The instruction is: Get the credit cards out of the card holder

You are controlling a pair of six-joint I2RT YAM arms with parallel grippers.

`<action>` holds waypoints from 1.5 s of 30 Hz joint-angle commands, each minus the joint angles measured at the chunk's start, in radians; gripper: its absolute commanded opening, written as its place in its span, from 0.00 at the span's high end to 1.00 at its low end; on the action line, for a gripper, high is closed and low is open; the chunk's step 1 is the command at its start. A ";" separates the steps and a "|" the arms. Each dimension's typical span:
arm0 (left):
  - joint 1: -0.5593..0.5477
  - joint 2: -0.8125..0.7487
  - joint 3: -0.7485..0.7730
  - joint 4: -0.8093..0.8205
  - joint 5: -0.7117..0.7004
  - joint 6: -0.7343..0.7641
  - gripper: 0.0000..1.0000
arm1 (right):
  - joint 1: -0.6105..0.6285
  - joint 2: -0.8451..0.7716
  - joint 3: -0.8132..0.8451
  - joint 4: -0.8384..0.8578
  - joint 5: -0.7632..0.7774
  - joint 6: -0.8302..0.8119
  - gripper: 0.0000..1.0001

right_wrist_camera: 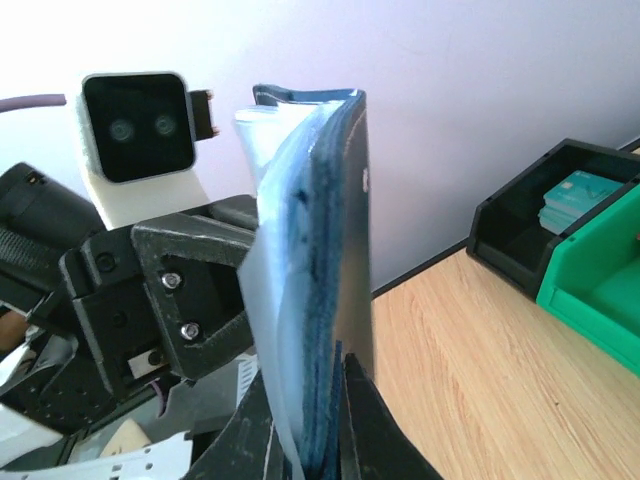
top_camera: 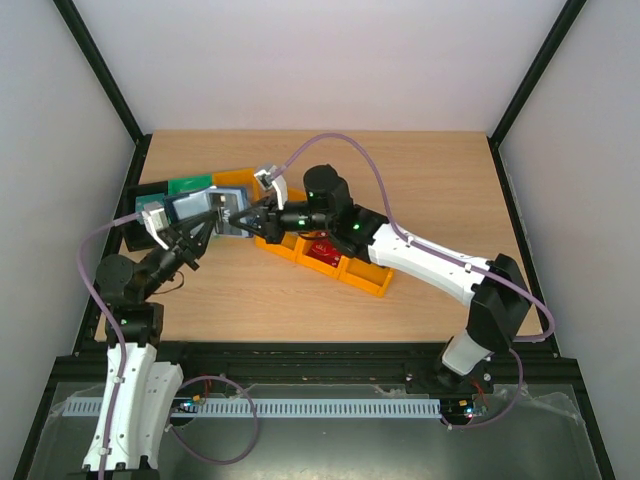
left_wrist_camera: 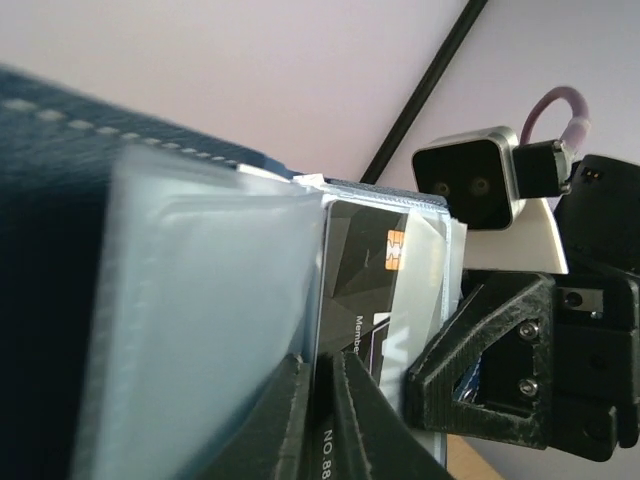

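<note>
The dark navy card holder (top_camera: 200, 211) hangs open above the table's left side, between both grippers. Its pale blue-grey pockets (left_wrist_camera: 200, 330) fill the left wrist view. A dark grey credit card (left_wrist_camera: 360, 270) with a gold chip stands partly out of a pocket, and my left gripper (left_wrist_camera: 322, 365) is shut on its left edge. My right gripper (right_wrist_camera: 312, 400) is shut on the bottom edge of the card holder (right_wrist_camera: 345, 200), which stands upright in its view. A red card (top_camera: 322, 252) lies in the orange tray.
The orange three-compartment tray (top_camera: 350, 270) lies slanted under the right arm. Against the left wall stand a black bin (right_wrist_camera: 520, 225) holding teal cards (right_wrist_camera: 575, 200), a green bin (right_wrist_camera: 600, 290) and an orange bin (top_camera: 240, 180).
</note>
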 commanded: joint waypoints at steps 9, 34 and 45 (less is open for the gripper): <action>-0.063 -0.025 0.038 0.156 0.331 -0.066 0.98 | 0.033 0.017 0.021 0.101 -0.022 -0.022 0.98; 0.012 0.016 0.222 -0.061 0.030 -0.053 0.57 | 0.098 0.065 0.172 -0.334 0.622 -0.147 0.98; -0.036 0.024 0.072 -0.101 -0.032 -0.105 0.63 | 0.114 0.056 0.196 -0.255 0.329 -0.168 0.98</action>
